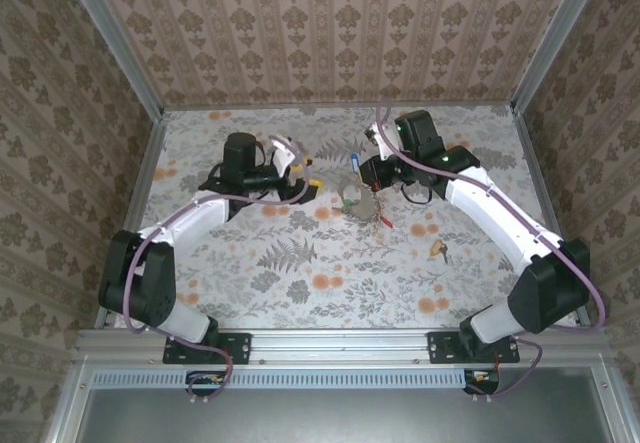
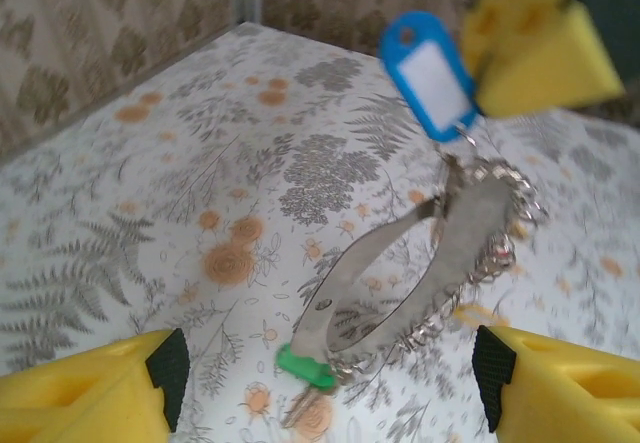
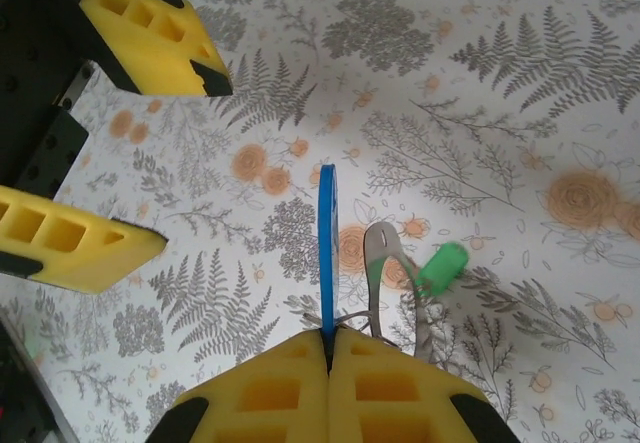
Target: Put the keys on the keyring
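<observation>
Right gripper (image 3: pixel 328 341): clamped shut on blue plastic tag with white label (image 2: pixel 432 75), tag edge-on between fingers. Thin grey-brown beaded keyring (image 2: pixel 455 253): trailing below tag, mid-table, between both arms. Tiny green-headed key (image 2: pixel 305 368): at loop's lower end. Left gripper (image 3: pixel 192 163): jaws wide apart, empty, facing keyring. Small yellow-headed key (image 1: pixel 437 250): flat on floral-patterned table (image 1: pixel 300 283), well apart, right of keyring.

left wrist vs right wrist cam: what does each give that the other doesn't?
Left wrist: the blue tag face-on with its white label, plus the beaded edge of the keyring. Right wrist: that tag edge-on, pinched in the seam of the shut right gripper. Both: the open left gripper, tag, keyring, green key, floral table.
</observation>
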Controlling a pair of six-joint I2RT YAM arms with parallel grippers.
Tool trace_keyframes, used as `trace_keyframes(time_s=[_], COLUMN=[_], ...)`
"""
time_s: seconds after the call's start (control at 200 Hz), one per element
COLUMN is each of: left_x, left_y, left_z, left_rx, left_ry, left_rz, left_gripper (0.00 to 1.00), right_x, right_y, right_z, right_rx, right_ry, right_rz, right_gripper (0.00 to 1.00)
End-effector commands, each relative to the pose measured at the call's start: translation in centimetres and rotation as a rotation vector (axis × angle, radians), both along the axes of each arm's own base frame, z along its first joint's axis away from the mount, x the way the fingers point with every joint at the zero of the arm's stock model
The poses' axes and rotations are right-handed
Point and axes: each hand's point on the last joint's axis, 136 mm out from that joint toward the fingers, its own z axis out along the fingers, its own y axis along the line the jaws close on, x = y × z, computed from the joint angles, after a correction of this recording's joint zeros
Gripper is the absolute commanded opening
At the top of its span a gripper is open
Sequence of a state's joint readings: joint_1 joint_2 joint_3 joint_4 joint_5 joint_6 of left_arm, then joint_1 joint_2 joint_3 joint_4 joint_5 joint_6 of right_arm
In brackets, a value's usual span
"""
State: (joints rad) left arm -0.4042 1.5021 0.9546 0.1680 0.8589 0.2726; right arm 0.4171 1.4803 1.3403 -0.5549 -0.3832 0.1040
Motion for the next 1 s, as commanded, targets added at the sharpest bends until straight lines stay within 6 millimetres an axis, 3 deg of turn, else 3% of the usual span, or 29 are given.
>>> trace_keyframes(time_s=[0.0, 0.145, 0.535, 0.995], left_x=[-3.0, -2.9, 0.0, -0.1], left_y=[0.2, 0.4, 0.0, -0.6], left_z=[-0.2, -2.7, -5.8, -5.7], left_rx=[0.005, 0.039, 0.116, 0.093], left_ry=[-0.216, -0.193, -0.254, -0.268], left_rz=[-0.239, -0.282, -0.247, -0.31], left_gripper=[0.78, 0.76, 0.75, 0.76], right_x=[-0.6, -1.3, -2.6, -4.6], right_y=[1.4, 2.1, 3.4, 4.9], right_z=[1.5, 2.2, 3.1, 3.2], right_rx=[0.036, 0.065, 0.091, 0.045], right_ry=[-0.02, -0.02, -0.013, -0.008], right_rz=[0.092, 0.141, 0.246, 0.36], right_gripper=[0.0, 0.0, 0.0, 0.0])
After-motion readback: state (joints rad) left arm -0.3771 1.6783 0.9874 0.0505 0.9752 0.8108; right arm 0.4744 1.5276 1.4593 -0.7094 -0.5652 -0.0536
